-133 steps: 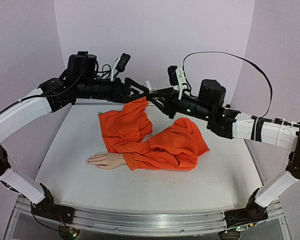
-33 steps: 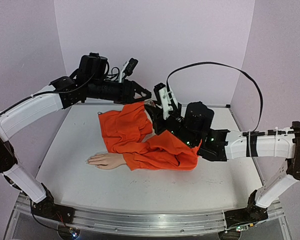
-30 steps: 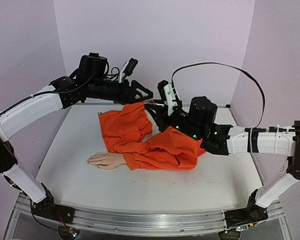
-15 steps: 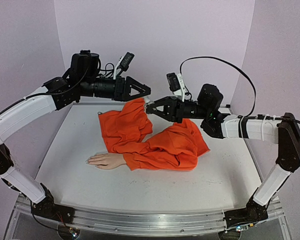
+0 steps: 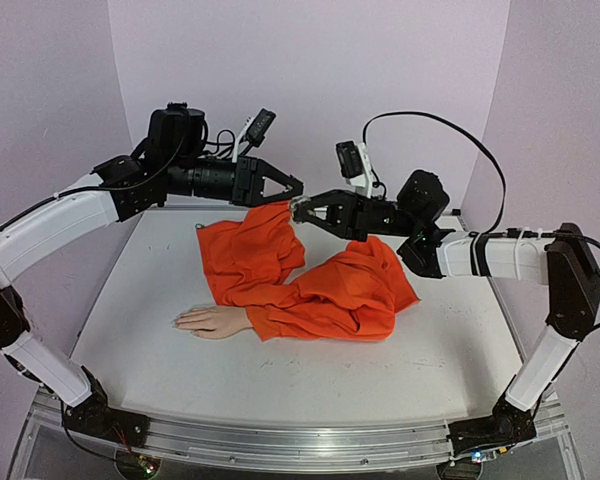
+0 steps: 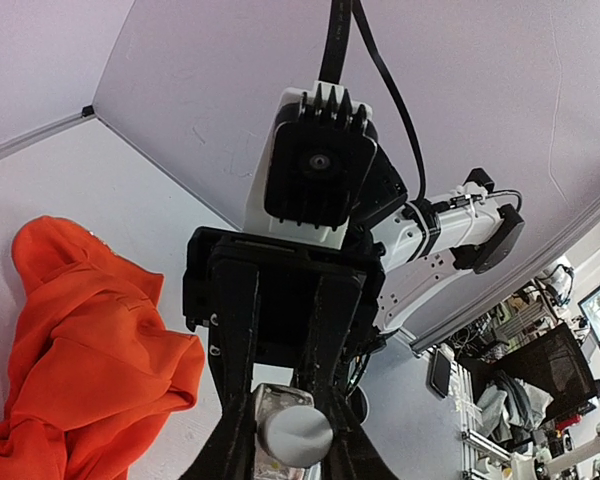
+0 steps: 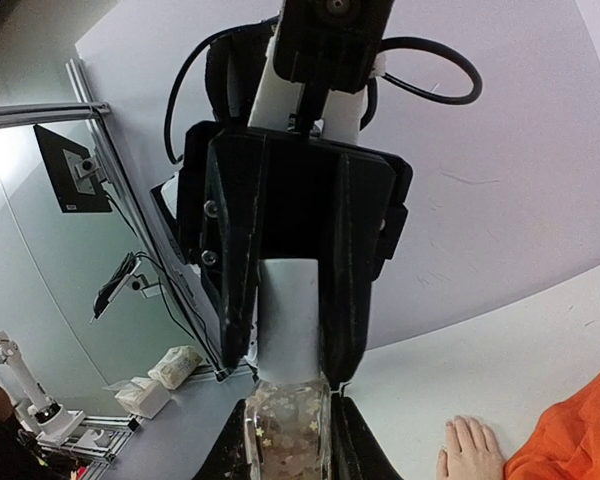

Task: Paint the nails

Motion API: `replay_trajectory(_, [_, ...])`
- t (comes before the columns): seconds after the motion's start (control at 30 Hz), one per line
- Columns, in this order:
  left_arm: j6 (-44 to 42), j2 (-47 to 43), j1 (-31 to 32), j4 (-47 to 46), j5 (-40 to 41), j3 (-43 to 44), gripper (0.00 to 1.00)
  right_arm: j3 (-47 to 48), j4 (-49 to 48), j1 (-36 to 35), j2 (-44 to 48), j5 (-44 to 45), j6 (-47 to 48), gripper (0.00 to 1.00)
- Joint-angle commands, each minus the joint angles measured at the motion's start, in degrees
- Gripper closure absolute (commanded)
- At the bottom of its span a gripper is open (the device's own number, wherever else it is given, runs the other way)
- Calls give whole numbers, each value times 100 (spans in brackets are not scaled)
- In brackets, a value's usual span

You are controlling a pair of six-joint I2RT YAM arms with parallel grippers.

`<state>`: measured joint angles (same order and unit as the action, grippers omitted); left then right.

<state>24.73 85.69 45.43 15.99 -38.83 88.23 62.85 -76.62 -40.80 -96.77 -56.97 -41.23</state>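
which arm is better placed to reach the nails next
Left. The left gripper grips the white cap and the right gripper the clear bottle, so the cap should lift off with the left. The mannequin hand also lies on the left side of the table.
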Motion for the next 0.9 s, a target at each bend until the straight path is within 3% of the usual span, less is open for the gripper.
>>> replay_trajectory(0.0, [41, -18, 18, -256, 148, 232, 81, 161, -532, 0, 90, 132, 167, 100])
replay_trajectory(0.07, [57, 13, 23, -190, 216, 267, 84, 168, 314, -7, 255, 704, 837, 100])
replay_trajectory(0.13, [58, 34, 19, -36, 403, 287, 88, 251, 1631, -114, 535, 2010, 1830, 100])
replay_trajectory(0.17, [58, 35, 14, 111, 629, 295, 91, 333, 2689, -346, 737, 3997, 2476, 100])
replay_trajectory(0.2, [63, 28, 10, 197, 838, 300, 93, 390, 3028, -771, 882, 5360, 3048, 100])
replay_trajectory(0.23, [77, 26, 7, 304, 1016, 300, 96, 390, 3205, -1341, 952, 7460, 3719, 100])
replay_trajectory(0.3, [136, 47, -14, 426, 1150, 300, 98, 310, 2612, -2042, 971, 9748, 4793, 100])
replay_trajectory(0.33, [158, 72, -23, 429, 1130, 311, 98, 248, 2329, -2227, 1001, 9920, 5073, 100])
replay_trajectory(0.47, [207, 173, -25, 423, 947, 400, 99, 140, 2093, -2325, 1073, 9173, 5153, 100])
replay_trajectory(0.63, [170, 152, -21, 416, 782, 423, 92, -11, 2059, -2256, 1262, 7385, 4923, 100])
replay_trajectory(0.7, [110, 108, -25, 387, 662, 412, 77, -115, 2055, -2016, 1376, 6454, 4635, 100])
replay_trajectory(0.73, [84, 75, -25, 357, 626, 396, 64, -163, 2055, -1826, 1422, 5907, 4426, 100])
replay_trajectory(0.87, [11, -204, -25, 97, 551, 186, 26, -250, 1906, -859, 1398, 2980, 3165, 100])
